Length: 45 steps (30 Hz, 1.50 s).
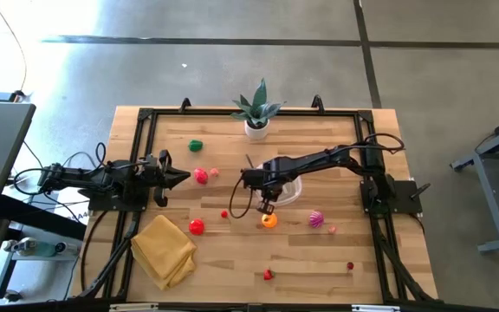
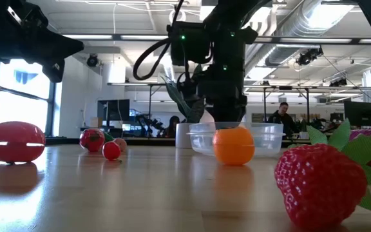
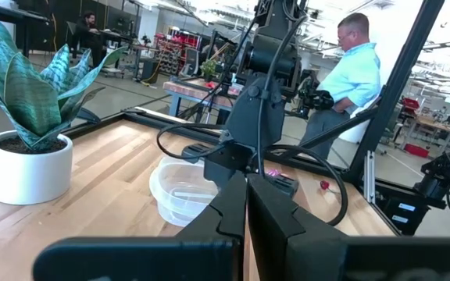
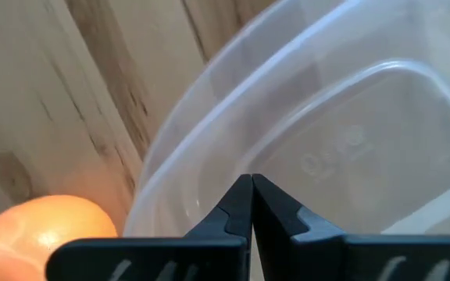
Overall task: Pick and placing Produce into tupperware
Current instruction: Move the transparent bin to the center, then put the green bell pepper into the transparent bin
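Wooden table with toy food all around, and nothing in the tub yet.

Nearest in the low view sits a strawberry (image 2: 321, 183), then the orange (image 2: 234, 145) just beside the tub (image 2: 263, 136), with the plant (image 1: 257, 111) at the back. Right gripper (image 4: 251, 181) hangs over the tub's rim, jaws closed and holding nothing. Left gripper (image 3: 246, 181) waits at the table's left side, closed too. Going for the orange with closed jaws could bump it and roll it away, or push the light tub.
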Each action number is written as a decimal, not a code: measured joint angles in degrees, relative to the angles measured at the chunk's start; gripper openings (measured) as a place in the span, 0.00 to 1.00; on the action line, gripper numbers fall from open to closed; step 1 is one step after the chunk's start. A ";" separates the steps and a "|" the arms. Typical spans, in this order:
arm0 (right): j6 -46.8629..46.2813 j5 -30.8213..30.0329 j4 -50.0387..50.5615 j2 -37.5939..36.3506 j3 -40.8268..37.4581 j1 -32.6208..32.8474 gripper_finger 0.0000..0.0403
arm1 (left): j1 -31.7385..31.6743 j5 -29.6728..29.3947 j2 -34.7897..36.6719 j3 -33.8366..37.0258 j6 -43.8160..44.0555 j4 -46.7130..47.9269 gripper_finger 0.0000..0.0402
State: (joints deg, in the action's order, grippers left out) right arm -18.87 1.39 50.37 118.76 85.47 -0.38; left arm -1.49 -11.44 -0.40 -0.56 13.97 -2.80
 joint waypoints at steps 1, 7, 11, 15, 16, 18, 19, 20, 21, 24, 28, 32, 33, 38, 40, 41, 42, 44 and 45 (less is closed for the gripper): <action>0.44 -1.01 0.16 0.00 0.00 0.00 0.00 | 0.01 0.02 0.00 0.00 -0.02 0.01 0.01; 2.47 -7.51 3.81 -1.57 -0.04 -1.03 0.00 | 0.01 0.00 0.01 0.00 -0.14 0.01 0.01; 3.31 -13.57 7.10 -6.61 -0.04 -1.85 0.00 | -0.01 0.00 0.00 0.00 -0.17 0.01 0.01; 3.46 -19.27 10.38 -14.12 -0.04 -2.46 0.00 | 0.01 -0.02 0.00 0.00 -0.17 0.00 0.01; 3.23 -21.06 11.33 -16.32 -0.04 -2.56 0.00 | -0.01 -0.02 0.00 0.02 -0.19 0.01 0.01; 2.60 -24.78 12.73 -20.52 -0.04 -2.77 0.00 | 0.01 -0.02 0.00 0.01 -0.19 0.01 0.01; 2.36 -26.39 13.49 -22.57 -0.04 -2.90 0.00 | 0.00 -0.02 0.00 0.00 -0.19 0.01 0.01; 2.19 -27.59 14.19 -24.57 -0.07 -3.04 0.00 | 0.01 -0.02 0.01 0.00 -0.18 0.01 0.01; 1.75 -28.56 14.89 -26.69 -0.07 -3.19 0.00 | 0.01 -0.02 0.00 0.00 -0.19 0.01 0.01; 0.05 -30.04 16.52 -31.80 -0.07 -3.75 0.00 | 0.01 -0.02 0.00 0.00 -0.19 0.01 0.01; -0.77 -31.42 19.06 -36.57 -0.09 -3.78 0.00 | 0.01 -0.02 0.01 0.00 -0.19 0.01 0.01; -1.53 -31.28 20.19 -39.16 -0.11 -3.72 0.00 | 0.00 -0.02 0.00 0.00 -0.19 0.01 0.01; -1.66 -31.19 20.40 -39.63 -0.20 -3.72 0.00 | -0.01 -0.02 0.00 0.00 -0.19 0.04 0.01; 1.94 -26.45 10.28 -46.38 -10.88 -3.69 0.00 | -0.01 -0.02 0.00 0.00 -0.21 0.04 0.01; 3.83 -20.45 3.49 -51.20 -18.20 -3.67 0.00 | 0.00 -0.01 0.01 0.00 -0.23 0.05 0.01; 5.01 -17.42 0.07 -53.76 -21.65 -3.67 0.00 | 0.00 -0.02 0.00 0.00 -0.40 0.04 0.01; 5.82 -14.79 -3.59 -56.50 -24.78 -3.67 0.00 | 0.01 -0.02 0.01 0.01 -0.78 0.04 0.01; 6.46 -9.34 -9.64 -62.04 -30.17 -3.64 0.00 | 0.00 -0.02 0.01 0.00 -1.55 0.05 0.01; 7.00 -6.59 -12.13 -64.73 -32.50 -3.63 0.00 | -0.01 -0.02 0.01 0.00 -1.69 0.04 0.01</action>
State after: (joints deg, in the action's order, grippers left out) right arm -11.88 -5.20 38.24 54.03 52.97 -4.01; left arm -1.50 -11.46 -0.39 -0.56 12.28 -2.76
